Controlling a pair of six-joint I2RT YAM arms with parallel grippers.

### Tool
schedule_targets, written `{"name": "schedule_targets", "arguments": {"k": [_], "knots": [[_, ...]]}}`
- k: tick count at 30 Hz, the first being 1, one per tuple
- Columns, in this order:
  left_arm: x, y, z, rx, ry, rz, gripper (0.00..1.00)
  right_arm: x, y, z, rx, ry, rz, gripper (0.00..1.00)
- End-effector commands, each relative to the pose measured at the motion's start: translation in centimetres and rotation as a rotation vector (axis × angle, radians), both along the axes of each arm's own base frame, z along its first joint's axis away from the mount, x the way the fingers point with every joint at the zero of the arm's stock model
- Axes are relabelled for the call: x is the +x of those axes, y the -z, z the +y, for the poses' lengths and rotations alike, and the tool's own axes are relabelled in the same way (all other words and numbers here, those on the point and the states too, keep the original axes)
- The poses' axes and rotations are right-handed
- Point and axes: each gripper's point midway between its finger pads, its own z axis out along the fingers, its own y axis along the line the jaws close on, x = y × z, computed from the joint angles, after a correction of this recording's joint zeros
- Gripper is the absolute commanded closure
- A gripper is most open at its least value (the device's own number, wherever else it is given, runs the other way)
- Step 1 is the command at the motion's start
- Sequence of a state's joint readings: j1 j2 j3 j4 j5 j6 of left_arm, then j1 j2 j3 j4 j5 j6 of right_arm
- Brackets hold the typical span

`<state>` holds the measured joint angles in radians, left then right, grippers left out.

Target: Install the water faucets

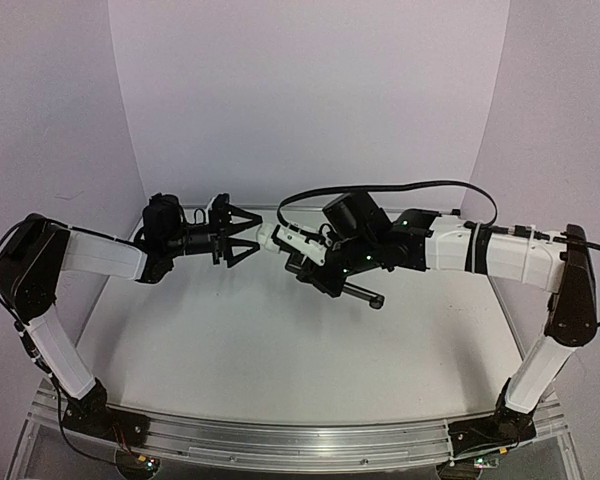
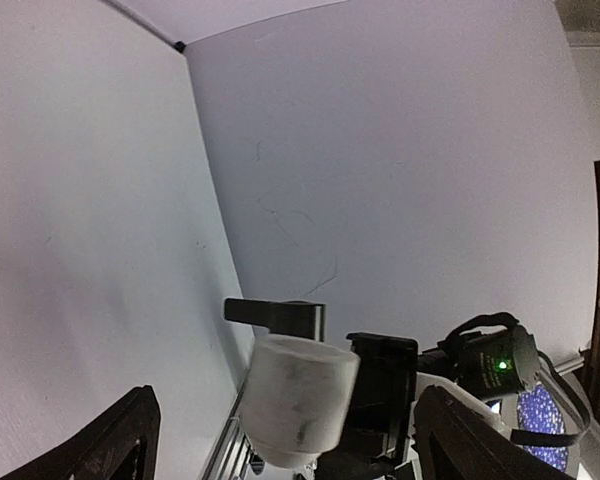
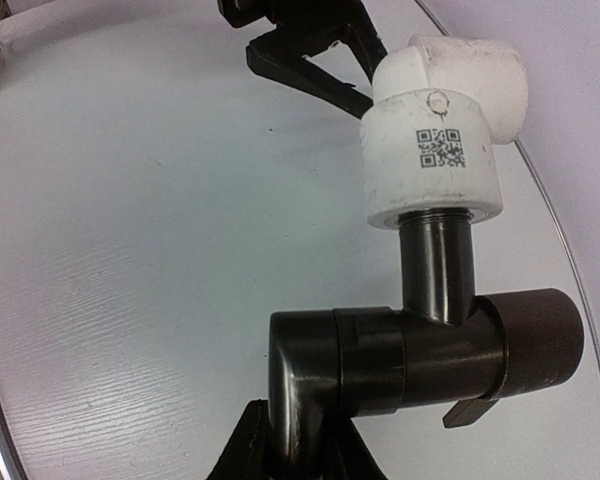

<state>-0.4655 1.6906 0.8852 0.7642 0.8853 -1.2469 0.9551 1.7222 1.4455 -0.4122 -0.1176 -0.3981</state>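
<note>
My right gripper (image 3: 305,445) is shut on the elbow end of the black water faucet (image 3: 420,350), holding it above the table. A white plastic fitting (image 3: 435,150) with a QR label sits on the faucet's threaded stem. In the top view the faucet (image 1: 360,292) slants down to the right from the right gripper (image 1: 305,265), and the fitting (image 1: 270,238) points left. My left gripper (image 1: 257,234) faces it with its jaws spread wide. In the left wrist view the fitting (image 2: 300,400) stands between the two fingers (image 2: 115,440) without touching them, under the faucet's black lever (image 2: 280,315).
The white square-cornered table (image 1: 280,360) lies below both arms, ringed by pale purple walls (image 1: 310,90). A metal rail (image 1: 300,440) runs along the near edge at the arm bases. A black cable (image 1: 400,187) loops above the right arm.
</note>
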Motion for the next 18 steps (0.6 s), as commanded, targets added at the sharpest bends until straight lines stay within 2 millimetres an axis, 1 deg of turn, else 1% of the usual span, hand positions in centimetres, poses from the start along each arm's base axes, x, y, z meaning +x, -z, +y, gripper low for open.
{"name": "schedule_targets", "arguments": {"k": [1,3,5,7,9,12,14,15,17,18], "knots": [[-2.0,-4.5,-0.8,-0.105,0.033,-0.233,0.09,1.0,-5.3,2.2,0.157,-0.02,-0.073,1.0],[-2.5,-4.3,-1.8,-0.08,0.065,-0.251,0.09,0.5,-5.5,2.5,0.173,-0.038,-0.057,1.0],[-2.4,-3.8,-2.5,-0.048,0.083,-0.247,0.1,0.2,-5.7,2.7,0.185,-0.057,-0.045,1.0],[-2.3,-3.4,-2.7,-0.027,0.082,-0.246,0.12,-0.1,-6.0,2.8,0.195,-0.066,-0.039,1.0],[-2.3,-3.7,-2.7,-0.029,0.086,-0.26,0.16,-0.2,-6.3,2.9,0.204,-0.072,-0.037,1.0],[-2.9,-4.6,-2.7,-0.046,0.097,-0.297,0.32,-0.4,-6.5,2.9,0.217,-0.08,-0.024,1.0],[-3.5,-5.1,-2.8,-0.06,0.119,-0.326,0.45,-0.7,-6.8,3.1,0.239,-0.092,0.002,1.0],[-3.8,-5.4,-2.9,-0.068,0.128,-0.344,0.52,-0.8,-6.9,3.1,0.252,-0.095,0.021,1.0],[-4.4,-5.6,-3.0,-0.072,0.147,-0.378,0.61,-1.0,-7.2,3.1,0.286,-0.111,0.07,1.0],[-4.7,-5.8,-3.0,-0.071,0.152,-0.398,0.67,-1.1,-7.4,3.1,0.304,-0.121,0.095,1.0]]}}
